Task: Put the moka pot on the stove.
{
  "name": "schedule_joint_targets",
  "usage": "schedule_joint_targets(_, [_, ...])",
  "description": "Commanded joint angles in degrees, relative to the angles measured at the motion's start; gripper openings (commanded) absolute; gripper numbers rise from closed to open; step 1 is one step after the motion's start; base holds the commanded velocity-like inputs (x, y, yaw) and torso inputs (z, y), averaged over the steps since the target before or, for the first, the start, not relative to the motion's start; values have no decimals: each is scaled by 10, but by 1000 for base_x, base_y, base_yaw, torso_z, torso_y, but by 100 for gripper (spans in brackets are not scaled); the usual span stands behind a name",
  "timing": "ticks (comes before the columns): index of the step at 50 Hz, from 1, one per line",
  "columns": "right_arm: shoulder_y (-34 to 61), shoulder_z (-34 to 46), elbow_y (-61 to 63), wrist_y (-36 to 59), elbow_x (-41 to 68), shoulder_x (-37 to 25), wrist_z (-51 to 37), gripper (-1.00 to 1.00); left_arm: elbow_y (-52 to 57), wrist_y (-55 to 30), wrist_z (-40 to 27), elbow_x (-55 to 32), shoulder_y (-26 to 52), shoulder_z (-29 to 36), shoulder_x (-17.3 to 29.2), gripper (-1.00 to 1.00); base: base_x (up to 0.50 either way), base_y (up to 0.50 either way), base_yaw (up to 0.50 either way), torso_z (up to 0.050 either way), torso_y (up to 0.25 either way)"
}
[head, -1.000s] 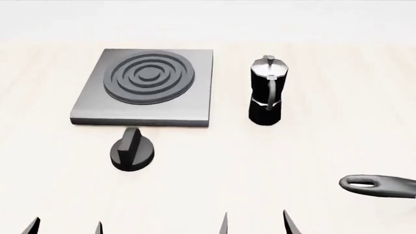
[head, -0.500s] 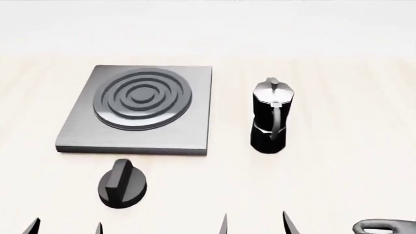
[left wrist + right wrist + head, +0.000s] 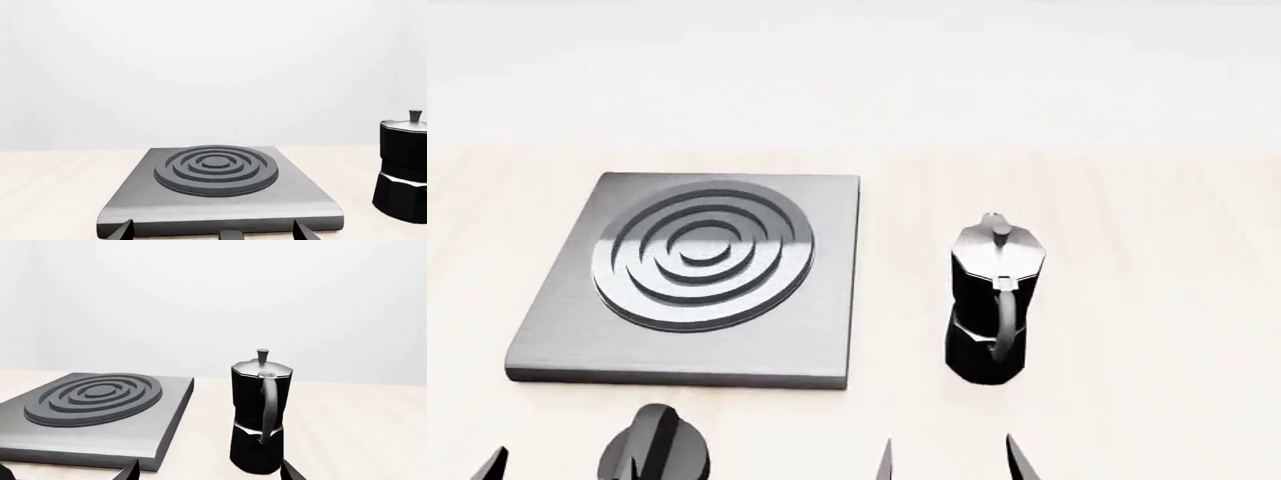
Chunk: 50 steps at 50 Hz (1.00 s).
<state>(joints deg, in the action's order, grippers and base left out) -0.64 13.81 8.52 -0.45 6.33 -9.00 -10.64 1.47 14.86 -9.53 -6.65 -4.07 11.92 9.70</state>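
The moka pot stands upright on the pale wooden surface, just to the right of the stove and clear of it, with a strip of bare wood between them. Its curved handle faces the robot and its silvery lid is closed. The stove lies flat, its ringed burner bare. Near the stove's front edge sits a short black knob, cut off by the frame. Down low, only dark fingertips show: the left claw is spread wide, pinching nothing; the right claw is spread too, below the pot. From the right wrist view the moka pot sits ahead but right of centre, untouched.
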Motion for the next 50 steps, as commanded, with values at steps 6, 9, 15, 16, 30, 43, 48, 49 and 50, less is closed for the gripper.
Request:
schedule_joint_targets(6, [5, 6, -13, -6, 7, -3, -4, 100, -7, 0, -2, -4, 5, 9, 4, 100, 92, 0, 0, 0, 0])
schedule_joint_targets(9, [5, 6, -10, -3, 6, -6, -8, 100, -7, 1, -4, -4, 5, 11, 4, 100, 0, 0, 0, 0, 0])
schedule_joint_targets(15, [3, 8, -10, -3, 5, -8, -12, 100, -5, 2, -6, -6, 3, 13, 6, 100, 0, 0, 0, 0, 0])
schedule_joint_targets(16, [3, 8, -11, -4, 5, -8, -13, 100, -6, 1, -6, -6, 4, 13, 6, 100, 0, 0, 0, 0, 0])
schedule_joint_targets(30, [-2, 19, 16, 2, -4, -16, -21, 100, 2, 4, -12, -6, -1, 18, 12, 100, 0, 5, 0, 0, 0])
schedule_joint_targets(43, [0, 23, 15, 0, 2, -19, -24, 100, 2, 5, -16, -9, 1, 22, 15, 100, 0, 70, 0, 0, 0])
schedule_joint_targets(48, [2, 26, 13, 2, 1, -19, -25, 100, 0, 4, -17, -11, 3, 23, 17, 100, 0, 67, 0, 0, 0])
schedule_joint_targets(49, [4, 27, 11, 2, 2, -19, -25, 100, -3, 4, -17, -11, 5, 24, 17, 100, 0, 70, 0, 0, 0])
schedule_joint_targets(50, [4, 27, 11, 2, 1, -19, -26, 100, -4, 5, -17, -11, 5, 24, 17, 100, 0, 66, 0, 0, 0])
